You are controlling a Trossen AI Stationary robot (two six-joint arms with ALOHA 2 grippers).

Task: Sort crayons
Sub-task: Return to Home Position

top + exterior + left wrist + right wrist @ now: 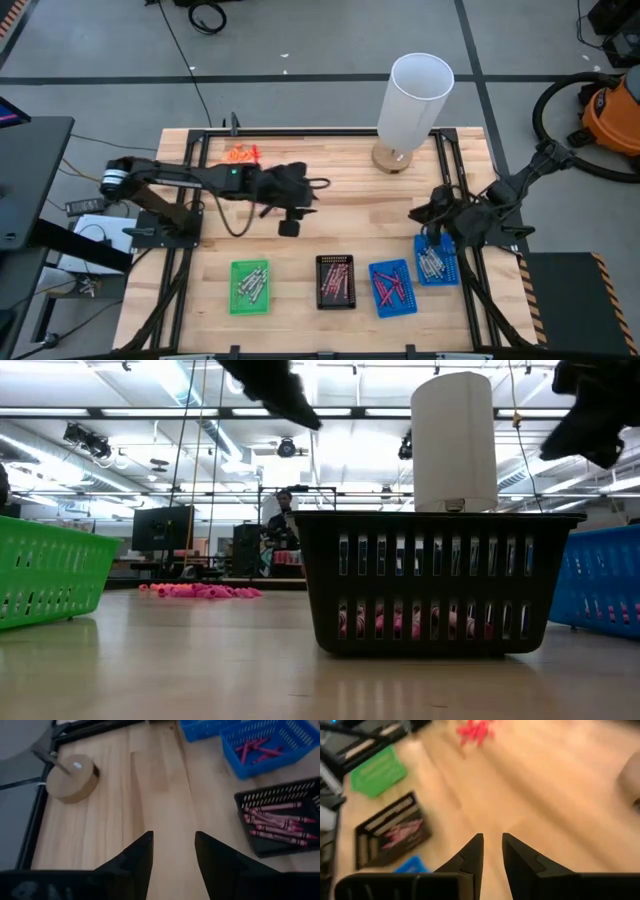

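A loose pile of red-orange crayons (241,154) lies on the wooden table near its far left; the red crayon pile in the right wrist view is a separate one. More crayons lie in four small trays along the near side: green (250,286), black (335,282) and two blue (392,288) (437,262). My left gripper (290,222) hangs open over the table's middle, above bare wood (172,845). My right gripper (428,215) is raised above the right blue tray, its fingers a narrow gap apart (492,847), with nothing between them.
A tall white cylinder (415,95) on a round wooden base (72,777) stands at the far right of the table. A black metal frame (200,140) borders the tabletop. Bare wood lies between the crayon piles and the trays.
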